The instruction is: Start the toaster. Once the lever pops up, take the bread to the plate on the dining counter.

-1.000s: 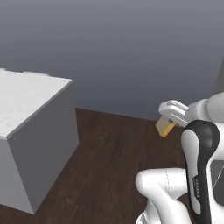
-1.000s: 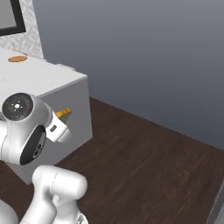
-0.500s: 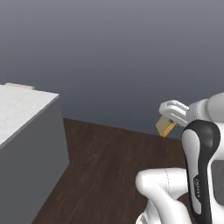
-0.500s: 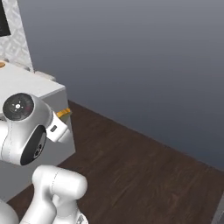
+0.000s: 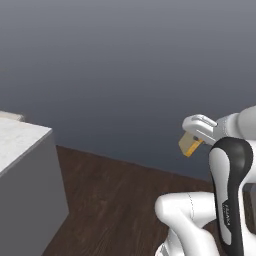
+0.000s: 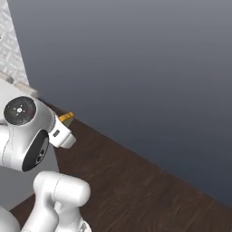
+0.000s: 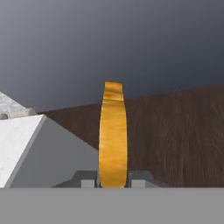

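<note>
Leftward, dining counter [image 5: 20, 150] has receded; gripper [image 7: 113, 181] keeps bread [image 7: 113, 135].

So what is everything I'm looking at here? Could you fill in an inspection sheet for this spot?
Surface: white marble counter with grey sides at the left; its visible corner is bare except at the back edge.
Job's things: the bread, an orange-brown crusted slice, is held edge-on and upright.
Clutter: beige items at the counter's back edge.
Grippers: the gripper is closed on the bread, raised in the air above the floor, beside the counter.
Cables: nothing seen.
Surroundings: dark wood plank floor, plain grey wall behind; a patterned white tiled strip at the left edge of the right base view.
</note>
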Robot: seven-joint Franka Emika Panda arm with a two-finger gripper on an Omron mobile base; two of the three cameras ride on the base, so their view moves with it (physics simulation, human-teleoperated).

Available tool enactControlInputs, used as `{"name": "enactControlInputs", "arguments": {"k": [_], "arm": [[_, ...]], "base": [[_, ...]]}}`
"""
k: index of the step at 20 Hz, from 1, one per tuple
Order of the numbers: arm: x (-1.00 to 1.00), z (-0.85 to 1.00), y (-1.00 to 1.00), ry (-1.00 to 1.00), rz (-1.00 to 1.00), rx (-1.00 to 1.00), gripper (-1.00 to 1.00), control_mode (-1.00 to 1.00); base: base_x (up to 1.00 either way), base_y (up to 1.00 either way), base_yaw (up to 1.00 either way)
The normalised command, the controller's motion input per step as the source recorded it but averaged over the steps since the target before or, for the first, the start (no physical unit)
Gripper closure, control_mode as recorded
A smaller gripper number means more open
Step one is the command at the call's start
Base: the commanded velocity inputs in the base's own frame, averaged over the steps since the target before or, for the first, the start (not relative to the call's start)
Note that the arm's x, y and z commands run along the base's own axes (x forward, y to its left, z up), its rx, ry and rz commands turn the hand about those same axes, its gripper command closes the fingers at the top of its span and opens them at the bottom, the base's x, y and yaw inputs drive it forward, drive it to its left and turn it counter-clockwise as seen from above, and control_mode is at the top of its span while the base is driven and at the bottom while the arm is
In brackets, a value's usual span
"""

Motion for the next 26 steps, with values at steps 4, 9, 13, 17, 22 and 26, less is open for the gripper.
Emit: {"name": "enactControlInputs", "arguments": {"k": [4, 9, 13, 17, 22, 26], "arm": [[0.00, 0.00, 0.00, 0.00, 0.00, 0.00, 1.00, 1.00], [0.00, 0.00, 0.00, 0.00, 0.00, 0.00, 1.00, 1.00], [0.00, 0.00, 0.00, 0.00, 0.00, 0.00, 1.00, 1.00], [0.00, 0.00, 0.00, 0.00, 0.00, 0.00, 1.00, 1.00], [0.00, 0.00, 0.00, 0.00, 0.00, 0.00, 1.00, 1.00], [0.00, 0.00, 0.00, 0.00, 0.00, 0.00, 1.00, 1.00]], "base": [[1.00, -0.14, 0.23], [1.00, -0.15, 0.30], [1.00, -0.13, 0.37], [1.00, -0.04, 0.38], [1.00, 0.00, 0.37], [1.00, 0.00, 0.38]]}}
